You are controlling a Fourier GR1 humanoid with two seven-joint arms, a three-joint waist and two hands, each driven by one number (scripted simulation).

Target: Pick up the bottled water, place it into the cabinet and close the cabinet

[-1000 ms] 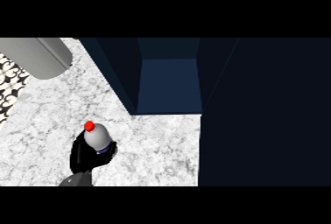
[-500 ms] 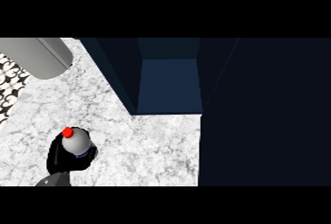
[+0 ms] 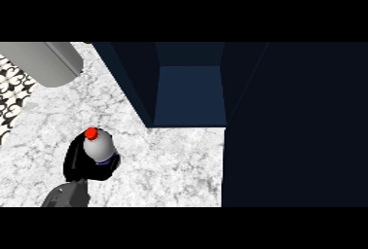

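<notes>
so 1 left hand (image 3: 81, 163) curls round 1 bottled water (image 3: 99, 147), near 1 open cabinet (image 3: 188, 92).

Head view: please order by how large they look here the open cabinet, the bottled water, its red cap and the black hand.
1. Cabinet, by far.
2. Left hand.
3. Bottled water; partly hidden by the hand, so close to it.
4. Red cap.
</notes>
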